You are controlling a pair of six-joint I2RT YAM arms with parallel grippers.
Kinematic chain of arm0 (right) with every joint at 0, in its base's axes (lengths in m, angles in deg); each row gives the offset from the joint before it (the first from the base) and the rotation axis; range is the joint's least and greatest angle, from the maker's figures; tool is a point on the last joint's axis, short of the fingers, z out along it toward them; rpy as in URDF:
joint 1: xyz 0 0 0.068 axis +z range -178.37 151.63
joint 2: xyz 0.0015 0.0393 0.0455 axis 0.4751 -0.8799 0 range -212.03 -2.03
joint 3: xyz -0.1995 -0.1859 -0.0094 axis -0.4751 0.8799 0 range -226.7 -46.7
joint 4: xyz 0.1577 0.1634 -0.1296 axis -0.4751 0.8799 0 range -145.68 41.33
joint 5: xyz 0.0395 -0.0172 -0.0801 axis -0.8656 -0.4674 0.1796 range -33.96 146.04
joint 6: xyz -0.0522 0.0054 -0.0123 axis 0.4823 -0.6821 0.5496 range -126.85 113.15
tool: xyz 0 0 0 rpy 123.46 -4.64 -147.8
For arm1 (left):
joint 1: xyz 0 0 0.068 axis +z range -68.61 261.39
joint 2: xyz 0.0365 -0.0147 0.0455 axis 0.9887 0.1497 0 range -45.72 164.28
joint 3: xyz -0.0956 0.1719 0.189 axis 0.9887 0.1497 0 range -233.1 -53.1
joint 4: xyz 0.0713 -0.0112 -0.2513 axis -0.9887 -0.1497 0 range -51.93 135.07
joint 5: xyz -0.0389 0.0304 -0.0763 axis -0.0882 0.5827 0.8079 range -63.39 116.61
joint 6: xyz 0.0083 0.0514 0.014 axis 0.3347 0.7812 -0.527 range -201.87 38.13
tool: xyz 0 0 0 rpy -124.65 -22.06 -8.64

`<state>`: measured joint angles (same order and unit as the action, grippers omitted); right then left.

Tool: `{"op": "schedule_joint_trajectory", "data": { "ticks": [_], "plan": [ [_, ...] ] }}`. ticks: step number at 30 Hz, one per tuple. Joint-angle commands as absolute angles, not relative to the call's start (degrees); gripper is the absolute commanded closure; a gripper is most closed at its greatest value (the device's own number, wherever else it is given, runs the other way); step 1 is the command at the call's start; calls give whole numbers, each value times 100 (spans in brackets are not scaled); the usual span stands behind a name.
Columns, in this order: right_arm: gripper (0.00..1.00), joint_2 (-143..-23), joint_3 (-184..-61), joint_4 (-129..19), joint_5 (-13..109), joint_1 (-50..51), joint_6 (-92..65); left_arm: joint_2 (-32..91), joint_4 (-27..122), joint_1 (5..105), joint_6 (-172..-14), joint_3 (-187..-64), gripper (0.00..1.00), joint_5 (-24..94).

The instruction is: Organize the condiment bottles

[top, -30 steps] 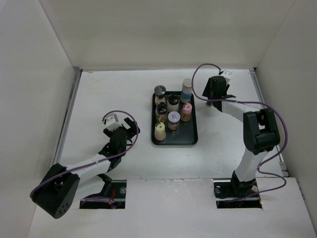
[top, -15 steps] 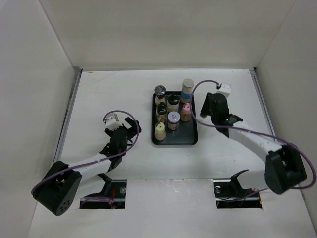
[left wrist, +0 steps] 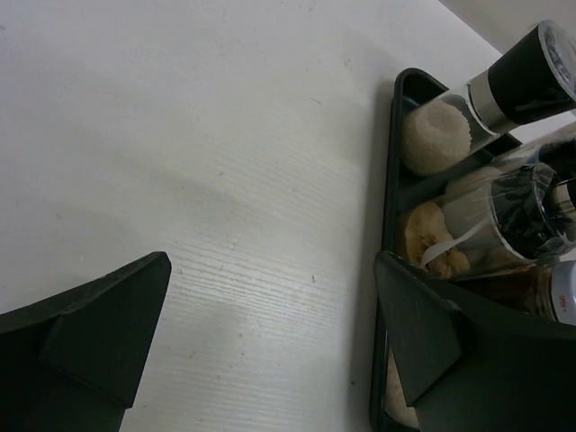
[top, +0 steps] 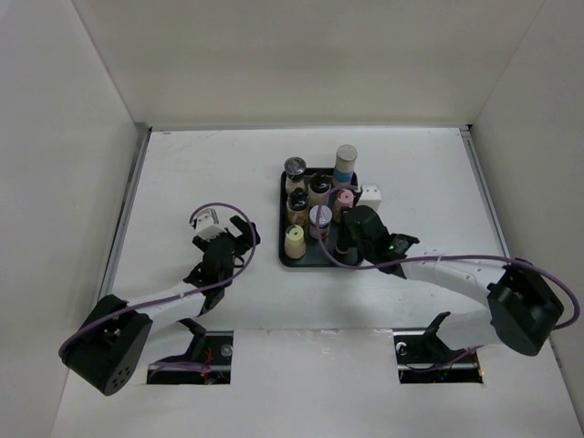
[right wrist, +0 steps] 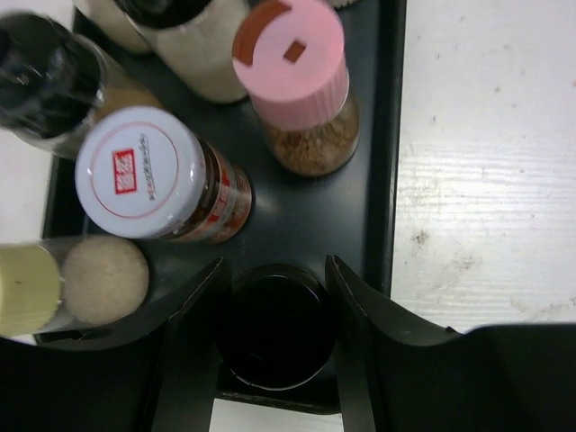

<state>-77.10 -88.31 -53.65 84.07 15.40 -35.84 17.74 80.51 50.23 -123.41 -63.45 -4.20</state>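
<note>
**Operator:** What's on my left side?

**Spotter:** Your left tool [left wrist: 272, 265] hangs low over the bare bench [top: 201, 173], its fingers spread apart with nothing between them. Your wrist view shows the right-hand finger just beside the left rim of the black tray [top: 315, 259]. It isn't touching any bottle.

**Operator:** And the bottles?

**Spotter:** All the ones you can see are grouped on that tray, at mid-bench.
- **Left column:** the cream-capped jar [top: 294, 241] stands nearest you. The dark-capped jar [top: 297, 203] is behind it, and the grinder [top: 294, 167] with the black-and-silver top is at the far corner.
- **Middle:** the white-capped jar [right wrist: 139, 171] stands in front of the black-lidded jar [top: 318, 187].
- **Right column:** the pink-capped shaker [right wrist: 292, 63] stands upright, and the tall cream-topped bottle [top: 345, 162] is at the far right corner.

**Operator:** And my right side?

**Spotter:** Your right tool [right wrist: 274, 265] is over the tray's near right corner, clamped on the black-capped jar [right wrist: 274, 328]. Its fingers sit tight against either side of the jar. That jar is just in front of the pink-capped shaker and beside the white-capped jar, close to the tray's near rim. I can't tell whether its base is standing on the tray floor.
</note>
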Motion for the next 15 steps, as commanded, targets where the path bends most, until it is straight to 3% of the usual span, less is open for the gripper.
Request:
{"op": "schedule_joint_trajectory", "data": {
  "ticks": [1, 5, 11, 14, 15],
  "plan": [
    [64, -7884, -8941, -5585, 8793, 1729, -3595, 1852, 8330, 5050, -12406, -6479, 0, -337],
    [57, -8078, -8942, -5629, 8908, 1817, -3550, 1835, 8295, 5050, -12415, -6497, 0, -310],
    [14, -7666, -8845, -5603, 8882, 1826, -3471, 1905, 8102, 5059, -12467, -6566, 0, -441],
    [0, -6991, -8749, -5620, 8821, 1782, -3419, 1923, 7742, 5059, -12494, -6751, 0, -512],
    [0, -6745, -8696, -5655, 8812, 1686, -3401, 1914, 7593, 5059, -12503, -6821, 0, -512]
  ]
}}
